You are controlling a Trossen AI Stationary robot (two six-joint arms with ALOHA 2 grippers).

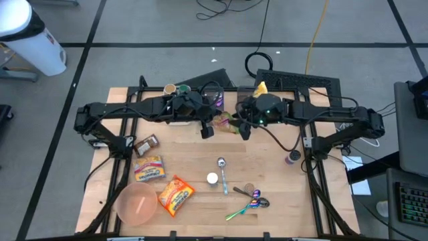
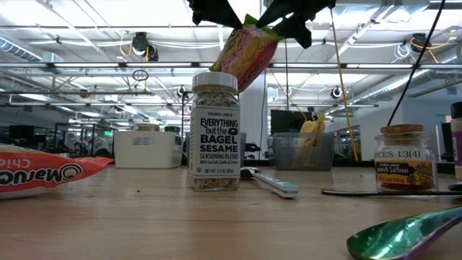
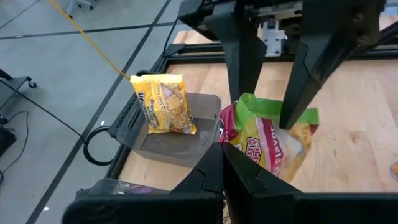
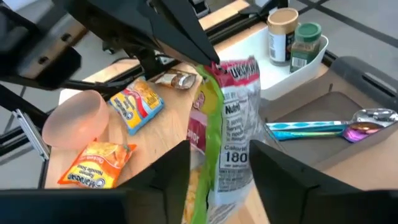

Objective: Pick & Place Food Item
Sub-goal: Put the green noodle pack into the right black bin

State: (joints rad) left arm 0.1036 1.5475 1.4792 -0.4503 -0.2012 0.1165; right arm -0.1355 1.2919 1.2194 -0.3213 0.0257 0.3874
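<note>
**Snack bag held between both grippers above the table's far edge**

The left gripper [image 1: 206, 128] is clamped shut on one end of a red, green and yellow snack bag [image 1: 225, 121], which hangs in the air between the two arms. The right gripper [image 1: 245, 129] meets the bag from the other side; its fingers [image 4: 163, 171] stand on either side of the bag [image 4: 227, 134], partly apart, and whether they press on it cannot be told.

Just beyond the right gripper sits a grey bin [image 3: 177, 138] holding a yellow food packet [image 3: 163, 102] propped upright. Beyond the left gripper a white tray [image 4: 297, 68] carries two jars, one tan-lidded [image 4: 283, 27] and one green-lidded [image 4: 305, 39].

The low view alone shows the bag [image 2: 245, 50] lifted well clear of the wood, tilted, above a bagel seasoning jar [image 2: 214, 132]. The high view places the pink bowl [image 1: 137, 203] and an orange noodle packet [image 1: 175, 195] at the near edge, well apart from both grippers. The right wrist view shows the bag's nutrition panel.
</note>
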